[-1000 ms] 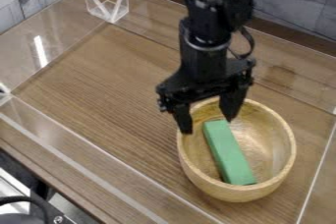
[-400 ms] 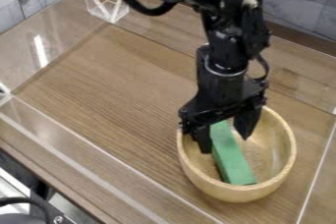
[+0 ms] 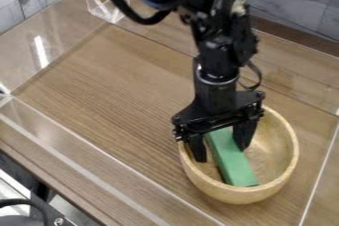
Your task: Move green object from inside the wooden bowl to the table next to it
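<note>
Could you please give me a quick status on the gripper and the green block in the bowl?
Gripper open, pointing down, fingers straddling the green object. Green object not gripped, lying in the wooden bowl. Table beside the bowl shows nothing in the way.

Flat green object [image 3: 233, 161] lies aslant inside round wooden bowl [image 3: 284, 131] on table [image 3: 106, 81].

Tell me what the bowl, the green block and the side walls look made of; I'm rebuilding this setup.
The wooden bowl looks like light tan wood with a slightly glossy finish, and faint grain shows. The green object is plain, matte bright green; plastic, foam or painted wood, unclear which. The walls seem clear acrylic: see-through, with glare. The table shows brown wood grain, possibly laminate.
</note>
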Controlling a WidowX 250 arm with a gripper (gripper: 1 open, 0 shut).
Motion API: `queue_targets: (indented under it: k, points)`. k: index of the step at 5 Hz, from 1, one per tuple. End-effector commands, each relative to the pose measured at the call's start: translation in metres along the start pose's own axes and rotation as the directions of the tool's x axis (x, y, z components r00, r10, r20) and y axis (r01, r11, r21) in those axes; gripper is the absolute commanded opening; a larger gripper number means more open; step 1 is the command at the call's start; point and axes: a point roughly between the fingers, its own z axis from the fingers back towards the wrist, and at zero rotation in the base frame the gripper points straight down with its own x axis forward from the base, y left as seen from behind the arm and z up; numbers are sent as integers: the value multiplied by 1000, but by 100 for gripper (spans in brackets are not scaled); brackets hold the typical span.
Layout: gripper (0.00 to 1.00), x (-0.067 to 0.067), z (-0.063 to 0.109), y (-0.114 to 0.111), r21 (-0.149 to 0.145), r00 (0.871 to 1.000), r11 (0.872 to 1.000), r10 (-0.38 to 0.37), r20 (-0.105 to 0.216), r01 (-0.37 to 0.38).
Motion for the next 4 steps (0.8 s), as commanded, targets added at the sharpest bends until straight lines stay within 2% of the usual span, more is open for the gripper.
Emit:
queue_targets:
  k: [1, 2, 4]
  points:
    - [100, 9, 12, -2, -45, 1000, 999, 26, -4, -26]
    - [100, 12, 19, -1, -60, 999, 997, 51, -8, -52]
    - [100, 0, 10, 4, -80, 993, 989, 120, -8, -121]
